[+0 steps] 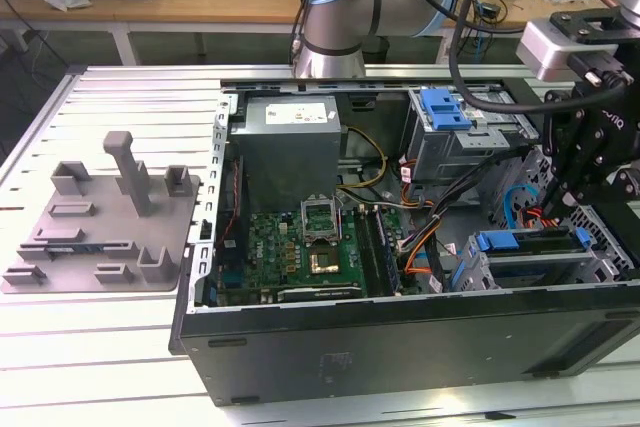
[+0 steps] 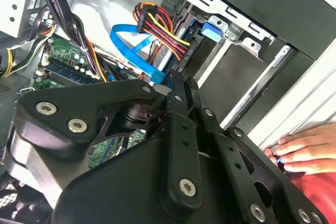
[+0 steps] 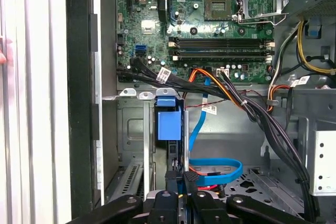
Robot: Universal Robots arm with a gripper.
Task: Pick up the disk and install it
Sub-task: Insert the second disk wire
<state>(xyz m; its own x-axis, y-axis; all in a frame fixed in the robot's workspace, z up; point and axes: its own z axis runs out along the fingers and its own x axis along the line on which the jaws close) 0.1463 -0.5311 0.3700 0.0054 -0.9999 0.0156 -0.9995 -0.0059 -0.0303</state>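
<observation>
Gripper (image 1: 578, 209) hanging over open computer case (image 1: 400, 347) at exterior view's right, above lower drive cage (image 1: 540, 257). Disk (image 3: 169, 124) sitting upright in cage slot, blue carrier showing in first wrist view. Fingers (image 3: 190, 182) closed on power cable connector at disk. Person's hand (image 2: 304, 148) resting on worktop (image 1: 100, 367) beside case.

My arm (image 1: 345, 7) is built of silver-grey tubes with a pale blue cap on the big joint at about eleven o'clock of the open case. Black cables loop beside it. My wrist carries a light grey box (image 1: 560, 47) at two o'clock, above black brackets. My gripper (image 2: 181, 103) is matte black: thick linkage bars, rounded housings, and silver socket-head screws (image 2: 77, 125) set along them.
</observation>
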